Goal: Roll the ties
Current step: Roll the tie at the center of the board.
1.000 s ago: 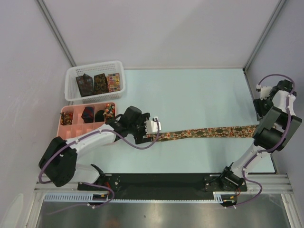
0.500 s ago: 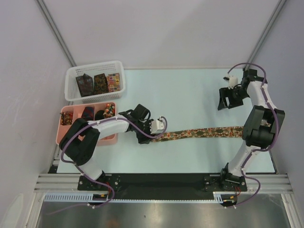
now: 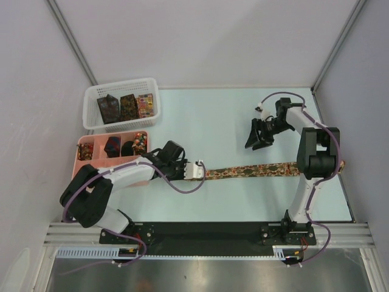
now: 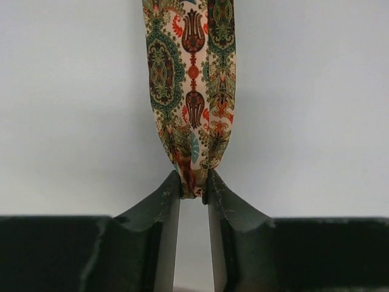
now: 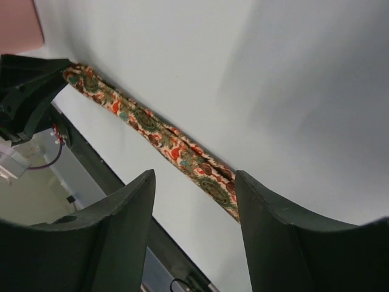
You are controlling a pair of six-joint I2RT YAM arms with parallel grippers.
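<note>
The left tool [image 4: 194, 185] squeezes tight on one end of the tie [image 3: 255, 171]. The tie lies flat across the bench [image 3: 213, 115]. Its other end shows just past the right arm [image 3: 316, 152]. The right tool [image 3: 256, 140] hangs above the bench, jaws spread wide, holding nothing.

A pale bench [image 3: 231, 115] carries a patterned tie [image 3: 255, 171] stretched flat at 4 o'clock, pink tray [image 3: 91, 168] at 9, white basket [image 3: 115, 125] at 10.
</note>
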